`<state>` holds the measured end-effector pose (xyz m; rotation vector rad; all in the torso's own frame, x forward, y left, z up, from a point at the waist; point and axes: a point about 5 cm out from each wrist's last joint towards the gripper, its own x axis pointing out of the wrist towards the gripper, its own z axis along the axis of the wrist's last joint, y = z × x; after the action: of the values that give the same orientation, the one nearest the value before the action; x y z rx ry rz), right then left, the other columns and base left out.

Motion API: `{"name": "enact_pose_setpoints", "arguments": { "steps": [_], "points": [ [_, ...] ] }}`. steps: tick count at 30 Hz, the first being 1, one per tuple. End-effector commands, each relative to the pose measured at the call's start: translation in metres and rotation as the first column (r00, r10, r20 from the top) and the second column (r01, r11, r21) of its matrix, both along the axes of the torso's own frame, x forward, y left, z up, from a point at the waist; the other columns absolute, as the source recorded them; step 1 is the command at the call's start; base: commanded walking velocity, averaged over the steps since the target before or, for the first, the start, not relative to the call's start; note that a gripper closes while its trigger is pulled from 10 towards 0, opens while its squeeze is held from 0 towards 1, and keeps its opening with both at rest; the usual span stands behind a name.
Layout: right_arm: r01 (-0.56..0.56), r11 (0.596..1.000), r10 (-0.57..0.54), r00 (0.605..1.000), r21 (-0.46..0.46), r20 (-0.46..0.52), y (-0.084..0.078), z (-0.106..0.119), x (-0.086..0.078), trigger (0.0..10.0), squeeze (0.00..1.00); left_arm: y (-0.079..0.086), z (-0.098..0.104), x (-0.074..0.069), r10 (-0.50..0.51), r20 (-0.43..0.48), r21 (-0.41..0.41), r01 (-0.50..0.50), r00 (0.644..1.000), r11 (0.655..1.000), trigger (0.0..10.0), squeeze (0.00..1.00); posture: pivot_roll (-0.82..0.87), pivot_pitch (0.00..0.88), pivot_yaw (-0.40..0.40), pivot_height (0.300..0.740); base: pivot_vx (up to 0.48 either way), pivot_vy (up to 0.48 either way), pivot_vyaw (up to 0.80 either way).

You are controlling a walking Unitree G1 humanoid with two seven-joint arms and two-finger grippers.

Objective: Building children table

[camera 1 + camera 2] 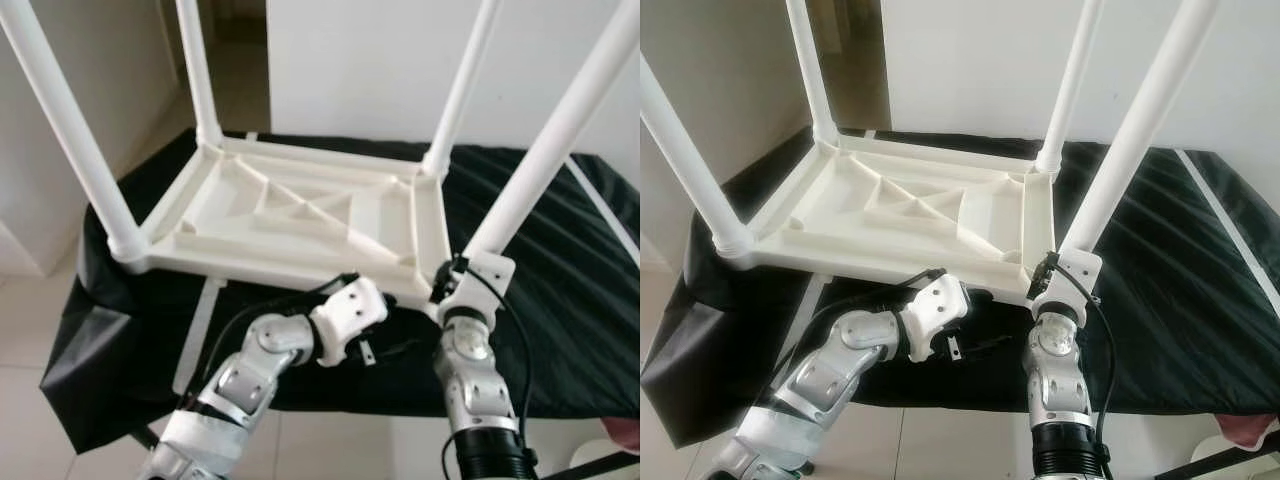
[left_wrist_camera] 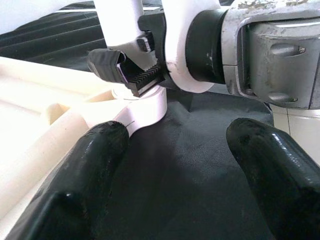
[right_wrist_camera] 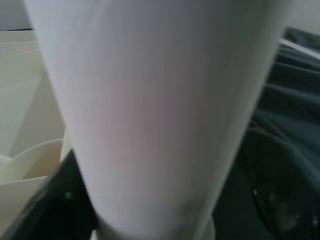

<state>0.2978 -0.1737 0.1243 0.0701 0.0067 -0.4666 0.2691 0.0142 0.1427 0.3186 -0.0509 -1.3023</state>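
Note:
The white plastic children's table (image 1: 300, 210) lies upside down on a black cloth, its legs pointing up. My right gripper (image 1: 455, 275) is shut on the near-right leg (image 1: 560, 130) just above its corner socket. That leg fills the right wrist view (image 3: 150, 110). My left gripper (image 2: 176, 132) is open and low over the cloth beside the same corner, holding nothing. Its left finger (image 2: 95, 165) lies against the tabletop's edge. A ridged finger (image 2: 132, 75) of the right gripper presses the leg's base. My left wrist (image 1: 350, 315) is in front of the table's front edge.
The black cloth (image 1: 560, 300) covers a low bench that ends just in front of me. The other legs stand at near left (image 1: 70, 130), far left (image 1: 198, 70) and far right (image 1: 462, 85). A white wall is behind. A pink object (image 1: 625, 435) lies on the floor at right.

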Motion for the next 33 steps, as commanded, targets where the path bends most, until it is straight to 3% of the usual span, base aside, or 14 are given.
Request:
{"name": "enact_pose_setpoints", "arguments": {
  "steps": [1,8,9,12,17,19,22,25,26,27,28,29,30,33],
  "points": [
    [0.014,1.000,-0.014,1.000,-0.006,-0.017,-0.009,-0.006,-0.004,10.0,1.00,-0.001,-0.002,-0.003,-0.001,-0.011,-0.002,0.001,1.000,1.000,10.0,0.00,0.04,0.000,-0.053,0.740,0.000,0.000,0.00],
    [-0.058,0.998,0.058,0.998,-0.007,-0.005,-0.012,-0.007,-0.006,10.0,1.00,-0.001,-0.002,-0.003,0.000,-0.009,-0.004,-0.001,1.000,1.000,10.0,0.00,0.04,0.000,-0.053,0.740,0.000,0.000,0.00],
    [-0.137,0.991,0.137,0.990,-0.006,0.011,-0.014,-0.006,-0.008,10.0,0.00,-0.001,-0.001,-0.002,0.001,-0.009,-0.003,-0.001,1.000,1.000,10.0,0.00,0.04,0.000,-0.050,0.740,0.000,0.000,0.00],
    [-0.222,0.975,0.222,0.975,-0.013,0.020,-0.019,-0.005,-0.010,10.0,0.00,-0.001,-0.001,-0.001,0.002,-0.008,-0.003,-0.002,1.000,1.000,10.0,0.00,0.04,0.000,-0.048,0.740,0.000,0.000,0.00],
    [-0.405,0.912,0.405,0.914,-0.062,-0.022,-0.029,-0.010,-0.005,10.0,0.00,-0.002,0.001,0.000,-0.002,-0.006,-0.007,0.002,1.000,1.000,10.0,0.00,0.03,0.000,-0.039,0.740,0.000,0.000,0.00],
    [-0.490,0.866,0.488,0.872,-0.097,-0.041,-0.029,-0.009,-0.003,10.0,0.00,-0.002,0.001,0.000,-0.004,-0.004,-0.007,0.004,1.000,1.000,10.0,0.00,0.03,0.000,-0.038,0.740,0.000,0.000,0.00],
    [-0.544,0.834,0.541,0.839,-0.095,-0.055,-0.029,-0.009,-0.002,10.0,0.00,-0.002,0.002,0.001,-0.003,-0.004,-0.007,0.003,1.000,1.000,10.0,0.00,0.03,0.000,-0.036,0.740,0.000,0.000,0.00],
    [-0.638,0.761,0.634,0.770,-0.116,-0.075,-0.029,-0.006,0.001,10.0,0.00,-0.001,0.003,0.003,0.001,0.000,-0.005,-0.001,1.000,1.000,10.0,0.00,0.03,0.000,-0.033,0.740,0.000,0.000,0.00],
    [-0.638,0.761,0.634,0.770,-0.116,-0.075,-0.029,-0.006,0.001,10.0,0.00,-0.001,0.003,0.003,0.001,0.000,-0.005,-0.001,1.000,1.000,10.0,0.00,0.03,0.000,-0.033,0.740,0.000,0.000,0.00],
    [-0.675,0.727,0.670,0.738,-0.130,-0.085,-0.030,-0.003,0.003,10.0,0.00,-0.001,0.003,0.004,0.004,0.002,-0.005,-0.004,1.000,1.000,10.0,0.00,0.03,0.000,-0.030,0.740,0.000,0.000,0.00],
    [-0.675,0.727,0.670,0.738,-0.130,-0.085,-0.030,-0.003,0.003,10.0,0.00,-0.001,0.003,0.004,0.004,0.002,-0.005,-0.004,1.000,1.000,10.0,0.00,0.03,0.000,-0.030,0.740,0.000,0.000,0.00],
    [-0.708,0.692,0.703,0.705,-0.138,-0.092,-0.031,-0.001,0.006,10.0,0.00,-0.001,0.004,0.004,0.003,0.003,-0.008,-0.003,1.000,1.000,10.0,0.00,0.03,0.000,-0.030,0.740,0.000,0.000,0.00],
    [-0.708,0.692,0.703,0.705,-0.138,-0.092,-0.031,-0.001,0.006,10.0,0.00,-0.001,0.004,0.004,0.003,0.003,-0.008,-0.003,1.000,1.000,10.0,0.00,0.03,0.000,-0.030,0.740,0.000,0.000,0.00],
    [-0.761,0.628,0.757,0.646,-0.164,-0.098,-0.029,0.004,0.013,10.0,0.00,-0.001,0.005,0.004,0.002,0.004,-0.010,-0.002,1.000,1.000,10.0,0.00,0.04,0.000,-0.030,0.740,0.000,0.000,0.00]
  ]
}}
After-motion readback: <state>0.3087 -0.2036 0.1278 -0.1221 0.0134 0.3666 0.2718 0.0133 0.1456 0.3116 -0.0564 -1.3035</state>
